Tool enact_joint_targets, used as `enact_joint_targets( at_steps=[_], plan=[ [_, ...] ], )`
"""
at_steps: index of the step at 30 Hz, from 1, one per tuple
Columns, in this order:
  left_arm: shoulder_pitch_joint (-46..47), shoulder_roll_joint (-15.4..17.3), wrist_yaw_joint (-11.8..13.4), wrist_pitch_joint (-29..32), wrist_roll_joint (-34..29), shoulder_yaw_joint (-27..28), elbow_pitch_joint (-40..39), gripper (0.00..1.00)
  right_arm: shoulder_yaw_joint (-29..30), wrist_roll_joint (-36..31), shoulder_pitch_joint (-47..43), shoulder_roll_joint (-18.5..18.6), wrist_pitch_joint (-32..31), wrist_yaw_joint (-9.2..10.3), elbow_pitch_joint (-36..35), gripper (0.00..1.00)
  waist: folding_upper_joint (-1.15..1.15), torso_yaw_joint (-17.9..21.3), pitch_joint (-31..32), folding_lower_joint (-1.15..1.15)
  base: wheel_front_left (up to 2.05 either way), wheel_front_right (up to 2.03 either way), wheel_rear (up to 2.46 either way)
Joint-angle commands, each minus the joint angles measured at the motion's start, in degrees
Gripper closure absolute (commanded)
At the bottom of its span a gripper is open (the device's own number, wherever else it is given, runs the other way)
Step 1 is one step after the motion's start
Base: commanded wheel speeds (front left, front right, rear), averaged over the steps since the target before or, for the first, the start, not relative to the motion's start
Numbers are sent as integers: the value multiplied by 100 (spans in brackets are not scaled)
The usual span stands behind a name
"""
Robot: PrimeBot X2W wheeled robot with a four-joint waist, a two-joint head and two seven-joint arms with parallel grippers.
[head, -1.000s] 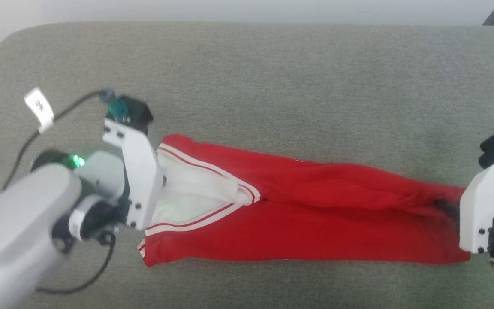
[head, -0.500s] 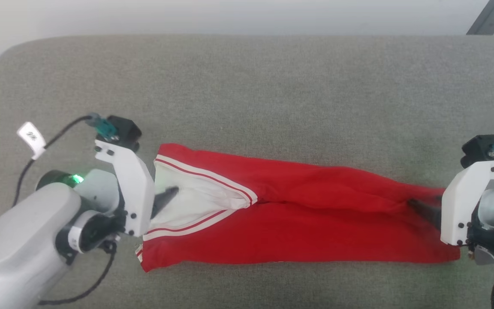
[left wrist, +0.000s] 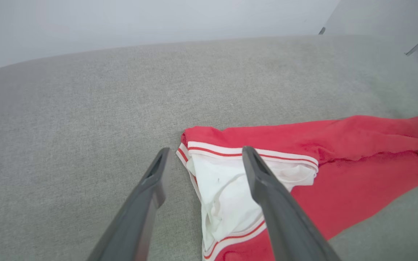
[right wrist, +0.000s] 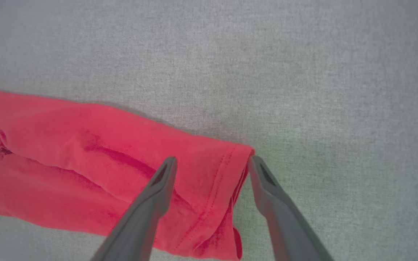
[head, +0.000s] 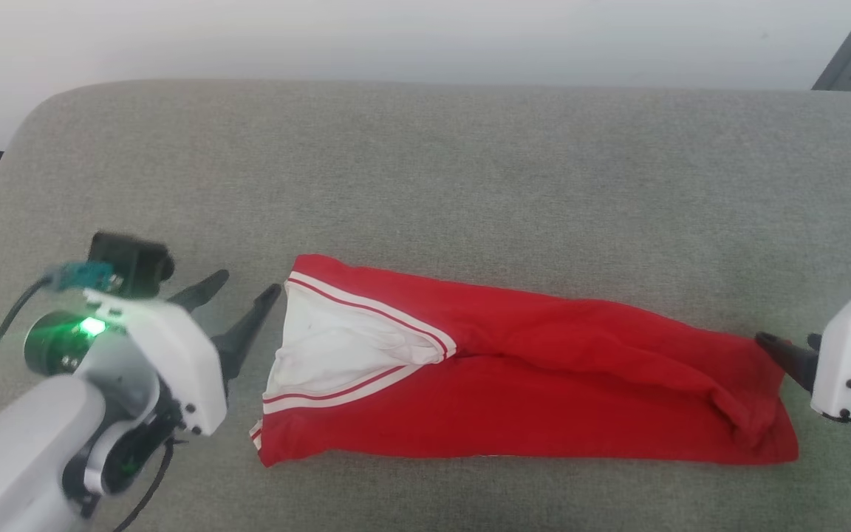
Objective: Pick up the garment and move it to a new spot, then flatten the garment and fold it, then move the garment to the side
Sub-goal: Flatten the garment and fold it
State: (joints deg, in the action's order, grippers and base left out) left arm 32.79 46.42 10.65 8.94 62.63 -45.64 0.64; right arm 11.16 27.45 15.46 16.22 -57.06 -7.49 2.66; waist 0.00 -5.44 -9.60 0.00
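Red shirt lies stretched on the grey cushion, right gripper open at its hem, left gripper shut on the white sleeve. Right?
No: the left gripper is open too, holding nothing, beside the garment and its white sleeve; the left wrist view shows it.

Head cam overhead; wrist cams low, close, opp. garment [head: 544, 369] ends.

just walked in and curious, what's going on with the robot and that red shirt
A two-armed robot is folding the garment, a red shirt with white sleeves, on a grey padded surface. It lies as a long narrow strip. The left gripper is open at the sleeve end and the right gripper is open at the hem end; neither holds the cloth.
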Motion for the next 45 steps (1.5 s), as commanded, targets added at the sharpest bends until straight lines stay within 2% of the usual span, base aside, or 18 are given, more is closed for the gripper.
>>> enact_joint_targets(
  at_steps=[1,8,11,17,22,24,25,26,29,37,44,45],
  plan=[
    [-138,24,41,-171,-105,57,8,0,35,-31,-76,-7,-54,2,47,0,0,-16,2,0,0,0,0],
    [-819,57,174,-1664,-283,428,175,0,282,12,-199,-85,-323,2,374,0,0,-134,-4,0,0,0,0],
    [-1100,31,255,-2127,-314,592,259,0,329,80,-200,-162,-336,1,585,0,0,-203,-6,0,0,0,0],
    [-1598,-187,219,-2406,-428,1189,387,0,296,165,-8,-298,-310,1,1237,0,0,-330,-33,0,0,0,0],
    [-2040,-612,-8,-2422,-799,1919,467,0,-7,318,169,-418,-257,0,1845,0,0,-419,-49,0,0,0,0],
    [-2103,-699,-67,-2423,-914,2042,489,0,-101,380,173,-414,-292,-1,1950,0,0,-437,-50,0,0,0,0],
    [-2163,-801,-130,-2423,-948,2171,532,0,-300,481,183,-401,-333,-2,1986,61,0,-456,-50,0,0,0,0],
    [-2246,-892,-198,-2423,-1036,2267,578,0,-430,610,186,-381,-307,-2,2008,100,0,-470,-49,0,0,0,0],
    [-2417,-1153,-381,-2424,-1249,2592,705,0,-594,892,181,-220,-310,0,2074,100,0,-494,-41,0,0,0,0],
    [-2709,-1626,-788,-2414,-1684,3293,888,0,-371,1317,310,347,-249,5,1899,100,0,-440,-24,0,0,0,0],
    [-2819,-1895,-997,-2415,-1983,3634,953,0,334,1317,364,801,-151,5,1963,100,0,-354,-44,0,0,0,0],
    [-2822,-1956,-1043,-2415,-2067,3688,963,0,562,1205,419,973,-141,5,2043,100,0,-332,-70,0,0,0,0]
  ],
)
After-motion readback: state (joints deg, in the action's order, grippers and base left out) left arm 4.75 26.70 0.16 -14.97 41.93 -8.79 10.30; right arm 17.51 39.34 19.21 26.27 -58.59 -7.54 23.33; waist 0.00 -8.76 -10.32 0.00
